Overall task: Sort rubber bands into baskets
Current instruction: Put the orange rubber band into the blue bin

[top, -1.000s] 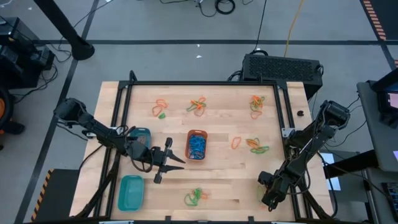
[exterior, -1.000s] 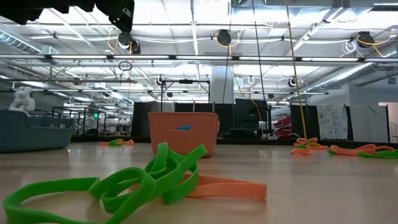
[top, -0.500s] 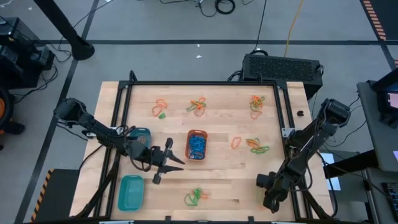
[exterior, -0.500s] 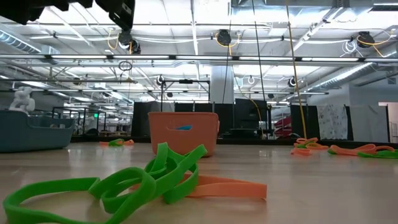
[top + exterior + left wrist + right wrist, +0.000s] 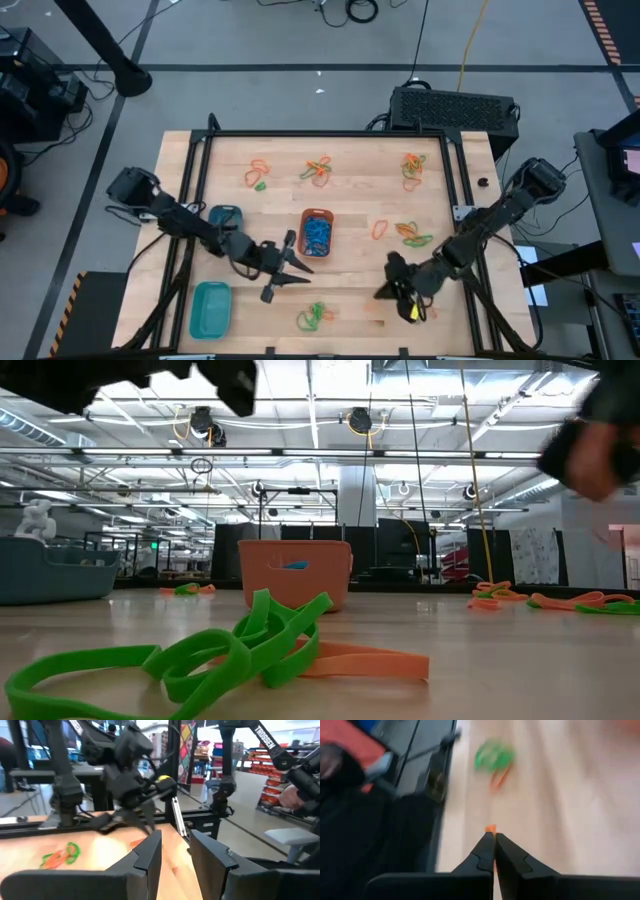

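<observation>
Rubber bands lie in small orange and green heaps on the wooden table, one heap [image 5: 315,317] near the front edge, which also shows in the low view [image 5: 230,650]. The orange basket [image 5: 316,232] holds blue bands. The teal rectangular basket [image 5: 210,308] stands at the front left and the blue-teal one [image 5: 226,217] behind it. My left gripper [image 5: 285,266] is open and empty, in front of the orange basket. My right gripper [image 5: 383,291] is shut, right of the front heap. A small orange bit [image 5: 490,828] shows at its fingertips. My right gripper's fingertips [image 5: 486,840] are closed together, slanting down toward the table's left side. The orange bit sits right at their free ends, but I cannot tell whether they touch it or it lies on the table beyond.
More band heaps lie at the far left [image 5: 260,172], far middle [image 5: 318,168], far right [image 5: 412,165] and right [image 5: 405,232]. A black frame [image 5: 455,200] borders the table. Bare wood lies between the two grippers.
My right gripper has swung from the table's near right corner toward the left, out over the table and toward the front heap. My left gripper has moved a little toward the table's right and near edge.
</observation>
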You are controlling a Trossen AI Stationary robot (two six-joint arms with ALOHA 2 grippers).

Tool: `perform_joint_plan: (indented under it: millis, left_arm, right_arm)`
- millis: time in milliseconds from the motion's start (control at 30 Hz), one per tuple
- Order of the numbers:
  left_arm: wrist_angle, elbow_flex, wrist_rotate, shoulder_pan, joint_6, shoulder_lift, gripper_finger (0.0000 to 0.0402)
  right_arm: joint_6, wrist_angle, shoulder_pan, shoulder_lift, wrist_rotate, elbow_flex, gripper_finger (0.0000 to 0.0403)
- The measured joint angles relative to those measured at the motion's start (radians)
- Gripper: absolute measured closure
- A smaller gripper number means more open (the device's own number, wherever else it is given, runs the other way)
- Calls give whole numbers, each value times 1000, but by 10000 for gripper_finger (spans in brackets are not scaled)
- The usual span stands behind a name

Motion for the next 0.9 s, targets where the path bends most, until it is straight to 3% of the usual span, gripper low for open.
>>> perform_joint_plan:
  millis: [100,367,900]
  left_arm:
    - [-2,61,43,18,-12,65,295]
    - [-128,182,12,60,-64,178,295]
    - [-162,194,-91,74,-64,204,295]
  right_arm:
    - [-112,67,-65,0,52,0,403]
    - [-334,258,-178,0,56,1,403]
    - [-414,303,-212,0,53,1,402]
